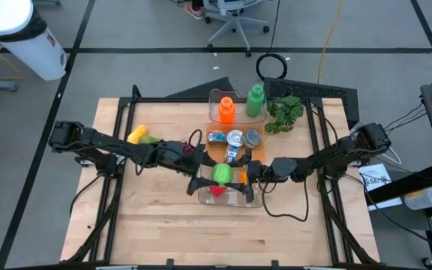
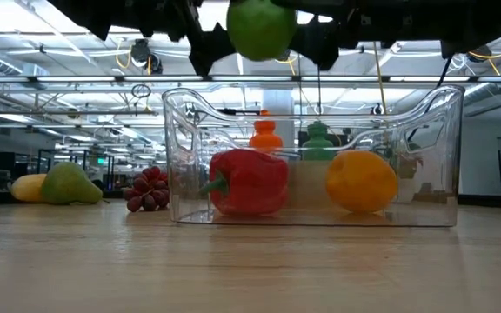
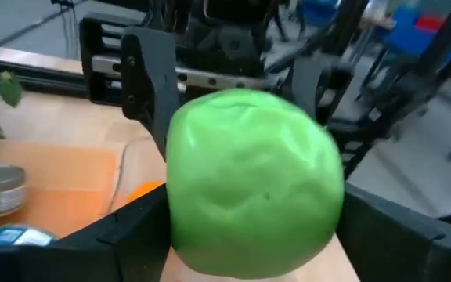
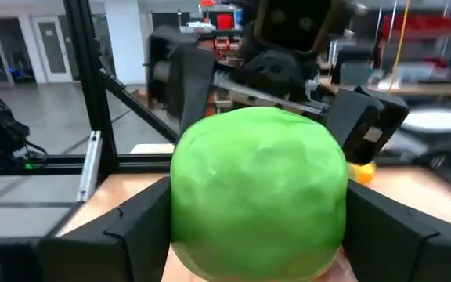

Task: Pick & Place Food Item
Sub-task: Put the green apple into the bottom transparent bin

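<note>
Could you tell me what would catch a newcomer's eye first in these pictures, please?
A bright green apple hangs above the clear bin at the table's middle, with the left gripper and the right gripper both closed on it from opposite sides. Inside the bin lie a red pepper and an orange. Behind it stand an orange bottle and a green bottle.

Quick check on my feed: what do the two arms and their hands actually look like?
Both arms are dark, near-black jointed links. The left arm and right arm each carry loose black cables along them. The left hand and right hand are matte black, with flat, blocky, angular fingers. No markings are readable.
</note>
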### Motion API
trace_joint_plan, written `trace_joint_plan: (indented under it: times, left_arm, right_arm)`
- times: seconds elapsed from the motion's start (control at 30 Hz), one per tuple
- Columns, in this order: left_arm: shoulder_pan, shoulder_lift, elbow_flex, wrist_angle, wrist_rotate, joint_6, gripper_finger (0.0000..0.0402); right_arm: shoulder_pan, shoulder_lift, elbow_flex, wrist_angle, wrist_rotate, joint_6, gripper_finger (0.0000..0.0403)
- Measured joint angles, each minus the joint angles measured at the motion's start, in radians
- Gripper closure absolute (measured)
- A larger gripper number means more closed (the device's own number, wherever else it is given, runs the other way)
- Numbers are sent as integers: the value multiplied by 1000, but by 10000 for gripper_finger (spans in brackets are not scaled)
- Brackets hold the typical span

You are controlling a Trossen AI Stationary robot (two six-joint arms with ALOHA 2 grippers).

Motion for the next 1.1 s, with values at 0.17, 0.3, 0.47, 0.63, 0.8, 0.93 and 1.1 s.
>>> trace_joint_plan:
  times: [0.17, 0.3, 0.47, 0.63, 0.8, 0.93, 1.1]
  left_arm:
    - [28, -106, 3, -20, 148, -59, 44]
    - [30, -139, 2, -45, 182, -52, 27]
    - [29, -140, 3, -42, 182, -16, 17]
    - [30, -127, 3, -55, 120, -10, 21]
    - [30, -127, 3, -66, 69, -16, 28]
    - [30, -127, 3, -65, 68, -15, 28]
    - [29, -127, 3, -66, 68, -25, 19]
  right_arm:
    - [40, -36, -10, -194, 0, -123, 116]
    - [74, -58, -6, -328, 35, -211, 116]
    - [107, -53, -9, -517, 172, -319, 116]
    - [138, -54, -7, -589, 282, -472, 117]
    - [142, -54, -7, -589, 298, -598, 111]
    - [142, -55, -7, -589, 298, -606, 32]
    - [140, -54, -7, -590, 297, -608, 38]
